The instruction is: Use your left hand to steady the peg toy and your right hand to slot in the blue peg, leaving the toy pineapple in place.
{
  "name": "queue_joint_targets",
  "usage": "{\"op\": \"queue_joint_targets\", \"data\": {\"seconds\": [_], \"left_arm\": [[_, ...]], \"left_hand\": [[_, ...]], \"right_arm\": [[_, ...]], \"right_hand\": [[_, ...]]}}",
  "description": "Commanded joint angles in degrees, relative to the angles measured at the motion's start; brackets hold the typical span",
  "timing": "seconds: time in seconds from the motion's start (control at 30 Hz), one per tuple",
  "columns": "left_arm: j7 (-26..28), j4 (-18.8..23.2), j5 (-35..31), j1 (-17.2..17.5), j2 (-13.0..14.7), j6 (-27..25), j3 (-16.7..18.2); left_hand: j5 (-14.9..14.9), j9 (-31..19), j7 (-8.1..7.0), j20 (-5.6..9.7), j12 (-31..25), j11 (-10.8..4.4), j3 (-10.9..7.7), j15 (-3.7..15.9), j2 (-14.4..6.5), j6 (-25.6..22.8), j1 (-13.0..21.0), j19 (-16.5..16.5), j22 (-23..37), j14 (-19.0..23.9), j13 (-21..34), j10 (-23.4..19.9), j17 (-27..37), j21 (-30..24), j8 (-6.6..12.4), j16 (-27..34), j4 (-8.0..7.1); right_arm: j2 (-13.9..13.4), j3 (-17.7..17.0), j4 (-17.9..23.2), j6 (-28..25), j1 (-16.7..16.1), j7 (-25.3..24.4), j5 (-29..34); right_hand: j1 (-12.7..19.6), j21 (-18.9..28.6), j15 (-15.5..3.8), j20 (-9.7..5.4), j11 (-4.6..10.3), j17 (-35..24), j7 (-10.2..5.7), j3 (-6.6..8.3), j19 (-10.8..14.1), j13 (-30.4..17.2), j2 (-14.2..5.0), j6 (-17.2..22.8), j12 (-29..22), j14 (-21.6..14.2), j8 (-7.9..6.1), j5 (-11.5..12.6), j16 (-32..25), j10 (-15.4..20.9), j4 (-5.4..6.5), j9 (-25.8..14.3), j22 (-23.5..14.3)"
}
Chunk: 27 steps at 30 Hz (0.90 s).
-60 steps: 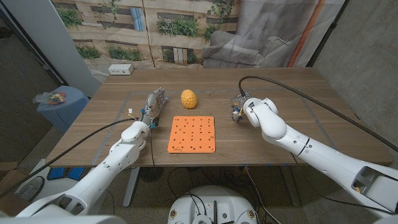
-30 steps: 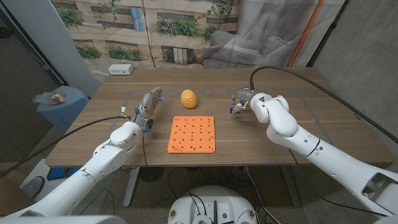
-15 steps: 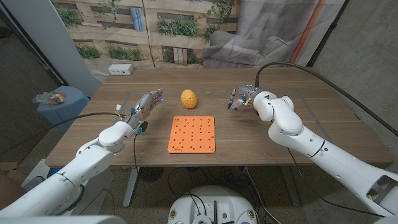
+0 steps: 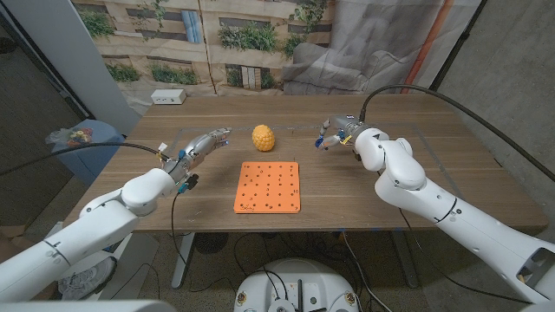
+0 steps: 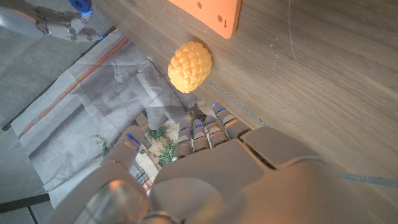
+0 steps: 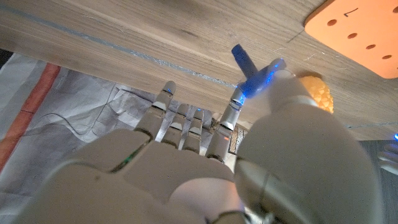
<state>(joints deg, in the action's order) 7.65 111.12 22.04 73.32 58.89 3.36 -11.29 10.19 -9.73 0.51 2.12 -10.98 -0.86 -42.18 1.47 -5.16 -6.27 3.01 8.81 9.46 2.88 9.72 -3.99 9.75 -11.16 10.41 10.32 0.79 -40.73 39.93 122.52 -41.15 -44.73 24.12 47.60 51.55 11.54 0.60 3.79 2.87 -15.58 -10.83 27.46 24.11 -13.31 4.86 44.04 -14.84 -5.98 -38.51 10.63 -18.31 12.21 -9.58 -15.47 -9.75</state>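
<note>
Right hand (image 6: 205, 168) pinches the blue peg (image 6: 244, 61) in its fingers; left hand (image 4: 198, 147) fingers extended, holding nothing

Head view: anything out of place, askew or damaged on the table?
Nothing stands out. The orange peg toy lies flat and square to the table's front edge, the toy pineapple sits just behind it, and the right hand pinches the blue peg. The left hand is apart from the toy.
</note>
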Motion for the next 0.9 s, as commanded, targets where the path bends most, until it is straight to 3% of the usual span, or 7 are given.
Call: {"op": "queue_joint_targets", "data": {"seconds": [0.03, 0.13, 0.33, 0.4, 0.57, 0.67, 0.9], "left_arm": [[2.3, 4.8, -11.9, 8.2, 6.9, 1.0, 4.8], [2.6, 5.2, -14.9, 10.4, 7.7, 2.1, 6.4], [1.4, 4.4, -18.6, 11.6, 7.2, 4.9, 7.0], [0.8, 4.2, -21.8, 11.9, 8.3, 6.0, 7.2], [1.4, 3.0, -30.6, 11.8, 9.2, 8.4, 6.7], [0.9, 2.0, -30.6, 11.5, 8.0, 9.5, 6.5], [1.3, -0.9, -39.6, 8.8, 8.9, 14.2, 3.9]], "left_hand": [[0.1, -0.2, -0.46, 3.06, -0.1, -0.22, -0.42, 0.68, -4.5, -1.1, -0.5, 0.5, 0.3, 0.2, 0.3, -0.7, 0.2, -0.2, 0.46, 0.1, -0.46], [0.1, -0.2, -0.82, 3.47, 0.0, -0.38, -0.27, 0.88, -4.5, -1.3, -0.8, 0.2, 0.4, 0.0, 0.3, -0.6, 0.3, -0.1, 0.42, 0.1, -0.91], [0.1, -0.2, -1.91, 4.55, 0.3, -1.23, 0.20, 1.90, -4.6, -0.8, -1.7, -1.0, 0.4, -1.3, 0.3, 0.2, 0.5, 0.4, -0.01, -0.2, -2.53], [0.1, -0.2, -2.08, 4.69, 0.3, -1.27, 0.22, 2.15, -4.6, -0.7, -1.8, -1.1, 0.4, -1.3, 0.3, 0.2, 0.5, 0.4, -0.04, -0.1, -2.76], [0.2, -0.2, -2.73, 5.27, 0.3, -1.92, 0.28, 2.89, -4.7, -0.4, -2.0, -1.3, 0.4, -1.6, 0.3, 0.3, 0.6, 0.4, -0.14, -0.1, -3.49], [0.3, -0.2, -2.89, 5.49, 0.1, -1.97, 0.17, 3.03, -5.1, -0.7, -2.0, -1.2, 0.4, -1.2, 0.3, -0.3, 0.6, 0.3, 0.02, 0.1, -4.06], [0.3, -0.2, -3.16, 5.97, 0.1, -1.99, 0.06, 3.43, -5.4, -0.7, -2.0, -1.5, 0.4, -1.5, 0.3, -0.2, 0.6, 0.4, 0.00, 0.0, -4.75]], "right_arm": [[-0.8, -0.5, 2.8, -3.2, -1.9, -7.4, -6.6], [-1.3, -0.4, 2.7, -2.0, -2.2, -9.7, -8.3], [-1.3, -0.5, 2.5, -1.8, -2.4, -13.0, -11.6], [-1.5, -0.4, 2.7, -2.0, -2.5, -14.1, -12.3], [-0.6, -2.3, 3.3, -2.0, -4.3, -18.2, -16.9], [-0.7, -2.7, 3.5, -1.7, -4.6, -19.6, -19.2], [-0.2, -4.2, 4.4, -1.8, -6.2, -23.7, -24.9]], "right_hand": [[-0.1, 0.2, 0.08, -0.27, -0.09, -0.3, -1.83, 0.04, 0.5, 0.0, -0.66, 3.9, -0.4, -0.6, -1.51, 0.3, -0.5, 0.6, 0.26, -1.4, -0.1], [-0.1, 0.1, 0.08, -0.29, -0.12, -0.3, -1.83, 0.03, 0.5, 0.0, -0.72, 4.0, -0.4, -0.6, -1.59, 0.3, -0.5, 0.7, 0.28, -1.5, -0.1], [-0.2, 0.1, 0.09, -0.49, -0.10, -0.3, -1.72, -0.09, 0.5, 0.0, -0.81, 3.5, -0.3, -0.6, -1.43, 0.4, -0.6, 0.8, 0.34, -1.5, -0.1], [-0.3, 0.1, 0.08, -0.52, -0.06, -0.3, -1.75, -0.11, 0.6, 0.1, -0.85, 3.6, -0.3, -0.7, -1.51, 0.4, -0.6, 0.9, 0.36, -1.5, -0.1], [-0.4, 0.1, 0.01, -0.58, -0.03, -0.4, -1.80, -0.23, 0.7, 0.1, -0.92, 4.1, -0.4, -0.9, -1.75, 0.4, -0.6, 1.4, 0.43, -1.6, -0.1], [-0.5, 0.1, 0.00, -0.58, -0.02, -0.4, -1.81, -0.28, 0.7, 0.1, -0.93, 4.2, -0.4, -0.9, -1.81, 0.4, -0.7, 1.5, 0.44, -1.6, -0.1], [-0.6, 0.1, 0.12, -0.60, -0.05, -0.4, -1.83, -0.38, 0.8, 0.1, -1.02, 4.5, -0.3, -1.0, -1.98, 0.5, -0.7, 1.6, 0.48, -1.6, -0.1]]}}
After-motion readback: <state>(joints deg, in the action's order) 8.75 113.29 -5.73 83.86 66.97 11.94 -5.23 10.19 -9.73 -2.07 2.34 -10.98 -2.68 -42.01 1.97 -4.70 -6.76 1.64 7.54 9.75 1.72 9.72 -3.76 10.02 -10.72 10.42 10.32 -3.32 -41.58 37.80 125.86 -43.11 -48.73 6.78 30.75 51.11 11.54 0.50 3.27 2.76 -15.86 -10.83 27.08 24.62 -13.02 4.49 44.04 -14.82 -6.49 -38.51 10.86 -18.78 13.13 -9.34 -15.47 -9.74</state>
